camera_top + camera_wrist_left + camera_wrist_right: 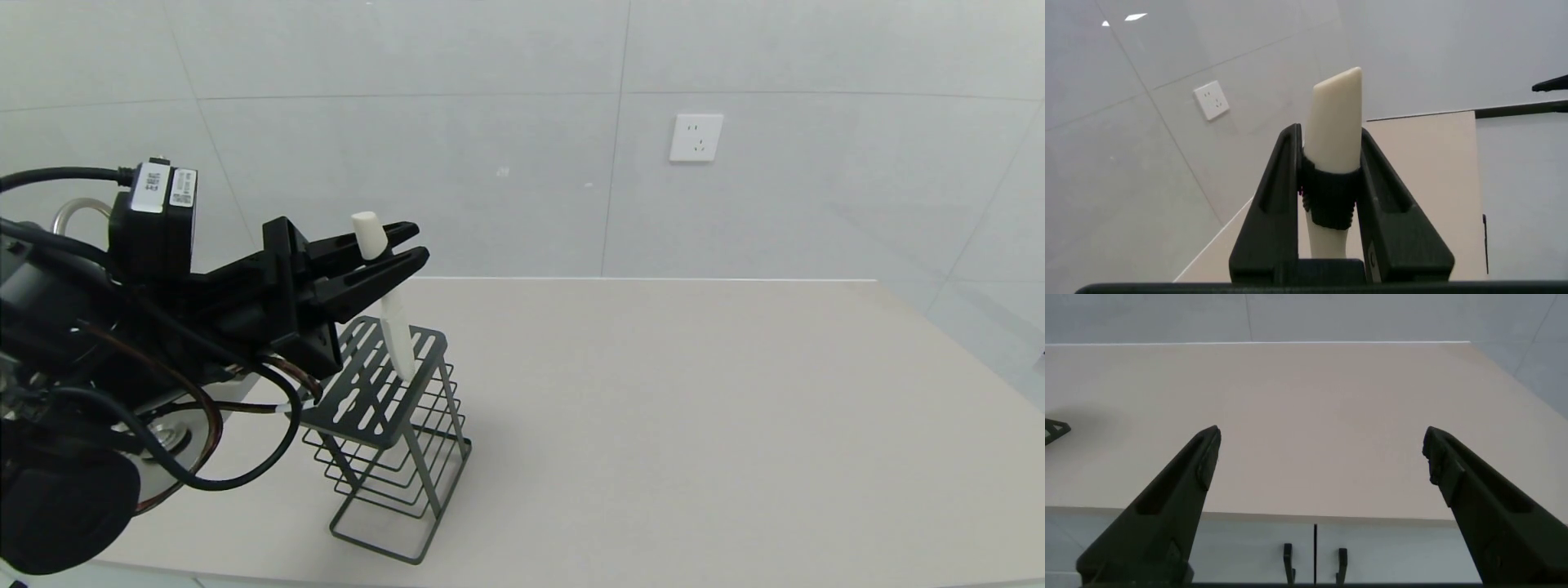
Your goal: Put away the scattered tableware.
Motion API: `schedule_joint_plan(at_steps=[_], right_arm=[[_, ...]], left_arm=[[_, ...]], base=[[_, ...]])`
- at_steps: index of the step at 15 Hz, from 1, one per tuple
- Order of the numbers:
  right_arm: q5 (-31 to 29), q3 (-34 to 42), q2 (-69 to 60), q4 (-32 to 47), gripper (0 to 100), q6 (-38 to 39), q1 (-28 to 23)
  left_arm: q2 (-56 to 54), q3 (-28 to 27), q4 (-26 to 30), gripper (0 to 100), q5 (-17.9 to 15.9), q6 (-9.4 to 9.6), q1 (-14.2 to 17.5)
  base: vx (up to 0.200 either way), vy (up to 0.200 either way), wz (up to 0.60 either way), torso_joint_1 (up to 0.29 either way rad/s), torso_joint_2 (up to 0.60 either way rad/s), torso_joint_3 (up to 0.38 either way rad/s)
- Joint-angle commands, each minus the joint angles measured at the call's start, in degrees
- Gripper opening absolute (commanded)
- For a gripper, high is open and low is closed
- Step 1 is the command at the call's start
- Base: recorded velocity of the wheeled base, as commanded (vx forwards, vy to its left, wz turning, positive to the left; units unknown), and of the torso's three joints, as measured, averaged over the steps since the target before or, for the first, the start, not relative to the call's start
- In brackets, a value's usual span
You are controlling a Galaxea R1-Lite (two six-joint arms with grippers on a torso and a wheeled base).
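My left gripper [396,249] is shut on a white utensil [382,269] held nearly upright, handle end up. Its lower end is just above the top of the dark wire cutlery rack [384,425] on the left of the beige counter. In the left wrist view the white utensil [1333,131] stands clamped between the two black fingers [1278,204], with my left gripper [1329,175] shut around it. My right gripper [1323,457] hangs open in front of the bare counter, nothing between its fingers [1176,498].
The beige counter [694,425] stretches to the right of the rack. A tiled wall with a white socket [696,137] stands behind. Cabinet door handles [1315,563] show below the counter's front edge in the right wrist view.
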Motion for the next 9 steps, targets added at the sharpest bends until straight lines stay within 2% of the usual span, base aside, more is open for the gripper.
schedule_joint_plan(at_steps=[1,9], right_arm=[[0.0,0.0,0.2,0.0,100,0.0,0.0],[0.0,0.0,0.1,0.0,100,0.0,0.0]], left_arm=[[0.5,0.3,-0.1,0,0.0,0.01,0.2],[3.8,0.9,-0.1,0,0.0,0.01,0.7]], base=[[0.0,0.0,0.0,0.0,0.0,0.0],[0.0,0.0,0.0,0.0,0.0,0.0]])
